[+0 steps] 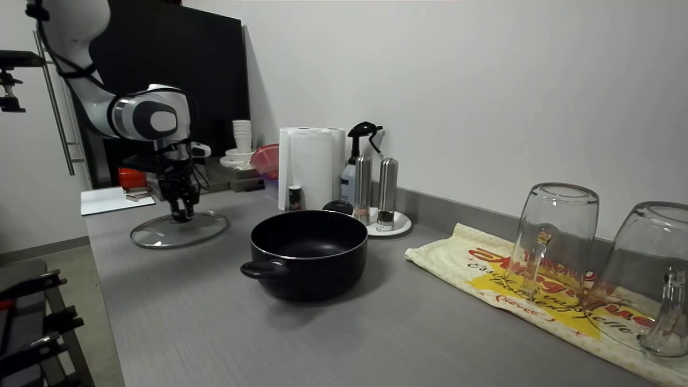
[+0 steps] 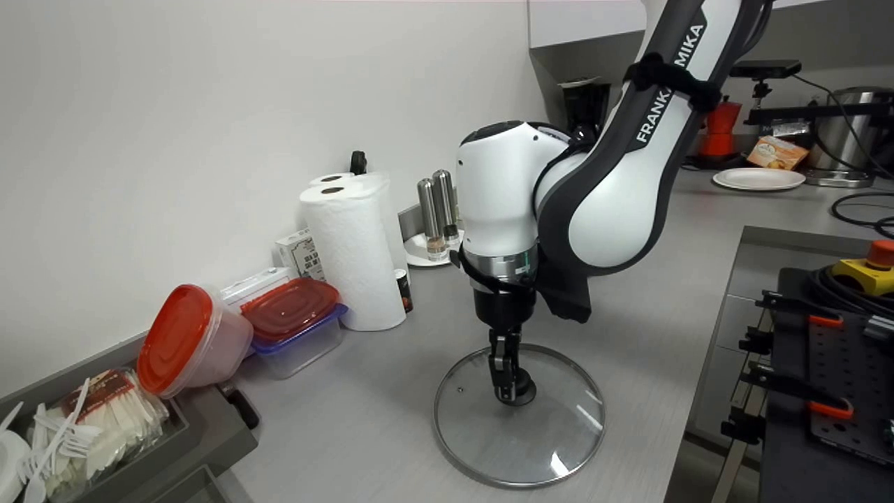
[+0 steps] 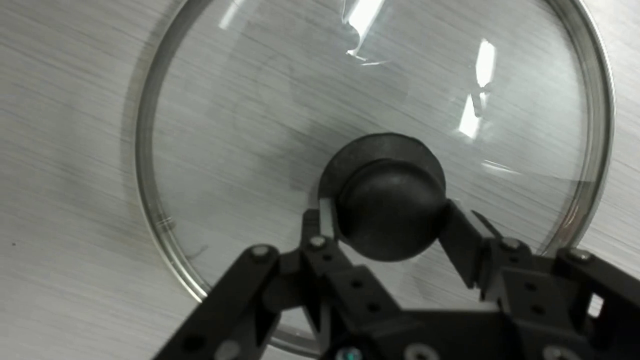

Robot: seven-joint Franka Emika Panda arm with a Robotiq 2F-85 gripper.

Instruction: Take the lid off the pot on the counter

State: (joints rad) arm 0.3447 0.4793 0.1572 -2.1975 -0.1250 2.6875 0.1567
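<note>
One glass lid lies on the table, apart from the uncovered black pot. I find the end effector opening around the lid's black knob — risk, I judge: withdrawing upward before full release could drag or tip it.

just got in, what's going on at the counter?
The Franka arm has its end effector opening around the black knob of the glass lid. The lid is off the black pot, which stands uncovered on the counter. The lid is well apart from the pot, roughly level at the worktop; I can't tell if it's fully resting there. Release not yet done.
</note>
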